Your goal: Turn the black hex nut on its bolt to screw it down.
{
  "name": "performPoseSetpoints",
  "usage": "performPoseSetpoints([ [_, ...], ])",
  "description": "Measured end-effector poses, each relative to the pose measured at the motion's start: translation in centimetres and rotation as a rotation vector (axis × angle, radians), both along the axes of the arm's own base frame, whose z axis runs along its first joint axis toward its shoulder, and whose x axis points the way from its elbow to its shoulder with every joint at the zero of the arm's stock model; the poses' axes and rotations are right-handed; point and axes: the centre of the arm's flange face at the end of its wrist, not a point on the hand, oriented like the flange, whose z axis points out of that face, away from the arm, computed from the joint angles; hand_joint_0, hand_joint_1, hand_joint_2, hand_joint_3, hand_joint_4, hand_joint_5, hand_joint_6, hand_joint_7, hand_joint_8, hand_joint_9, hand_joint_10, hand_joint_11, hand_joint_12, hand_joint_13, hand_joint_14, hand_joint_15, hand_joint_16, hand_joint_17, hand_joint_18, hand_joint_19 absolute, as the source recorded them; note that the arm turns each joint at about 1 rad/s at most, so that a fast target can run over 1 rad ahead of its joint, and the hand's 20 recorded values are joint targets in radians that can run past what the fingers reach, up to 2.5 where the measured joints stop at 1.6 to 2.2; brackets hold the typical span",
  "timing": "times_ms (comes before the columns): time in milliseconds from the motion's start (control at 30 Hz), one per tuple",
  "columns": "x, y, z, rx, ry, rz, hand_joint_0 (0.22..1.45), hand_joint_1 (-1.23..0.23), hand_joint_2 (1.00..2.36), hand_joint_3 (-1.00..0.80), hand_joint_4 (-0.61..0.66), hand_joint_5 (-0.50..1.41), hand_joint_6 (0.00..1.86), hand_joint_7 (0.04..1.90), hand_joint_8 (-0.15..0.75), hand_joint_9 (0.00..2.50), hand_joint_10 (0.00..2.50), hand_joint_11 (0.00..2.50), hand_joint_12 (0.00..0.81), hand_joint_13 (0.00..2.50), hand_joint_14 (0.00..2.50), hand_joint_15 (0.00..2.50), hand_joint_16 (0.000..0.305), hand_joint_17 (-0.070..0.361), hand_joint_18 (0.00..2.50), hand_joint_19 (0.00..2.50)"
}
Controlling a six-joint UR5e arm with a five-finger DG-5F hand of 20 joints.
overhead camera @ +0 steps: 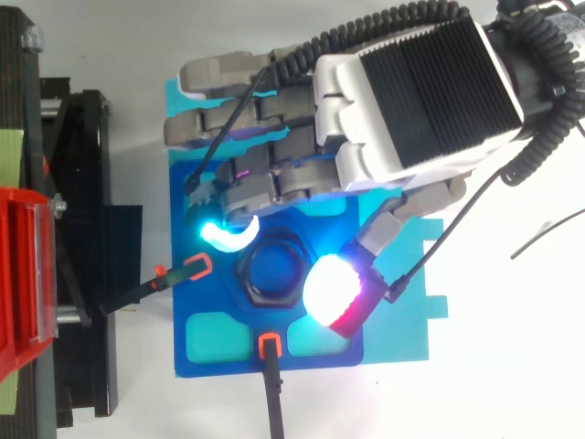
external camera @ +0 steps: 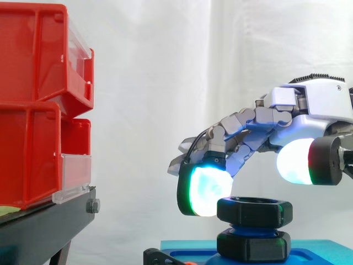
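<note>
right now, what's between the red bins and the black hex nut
In the top view, the black stand, then an orange-tipped black clamp reaching onto the blue plate, lie between the red bins and the black hex nut.

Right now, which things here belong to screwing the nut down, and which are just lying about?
For the job: hand, top black nut, blue bolt, blue base.
Lying about: red bins, black stand, white curtain.
</note>
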Motion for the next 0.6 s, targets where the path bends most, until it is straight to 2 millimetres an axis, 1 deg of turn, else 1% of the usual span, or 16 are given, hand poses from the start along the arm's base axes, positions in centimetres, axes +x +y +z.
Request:
performPoseSetpoints([
  [167, -0.3, -1.0, 0.3, -0.004, -0.008, 0.015, 0.5, -0.34, 1.0, -0.5, 0.21, -0.14, 0.7, 0.92, 0.249, 0.7, 0.01, 0.24, 0.285, 0.29, 0.0, 0.02, 0.032, 0.071, 0.0, 0.02],
  [267, 0.1, -1.2, 1.5, -0.008, -0.027, 0.029, 0.5, -0.34, 1.0, -0.5, 0.21, -0.14, 0.7, 0.93, 0.248, 0.7, 0.01, 0.24, 0.285, 0.29, 0.0, 0.02, 0.032, 0.071, 0.0, 0.02],
  [400, 0.5, -0.8, 2.6, -0.009, -0.034, 0.041, 0.5, -0.34, 1.0, -0.5, 0.21, -0.14, 0.7, 0.92, 0.248, 0.7, 0.01, 0.24, 0.286, 0.29, 0.0, 0.03, 0.032, 0.072, 0.0, 0.02],
  [600, 1.0, 0.4, 3.0, -0.027, -0.051, 0.055, 0.51, -0.35, 1.0, -0.5, 0.21, -0.14, 0.69, 0.92, 0.248, 0.7, 0.01, 0.24, 0.285, 0.29, 0.0, 0.03, 0.032, 0.072, 0.0, 0.04],
])
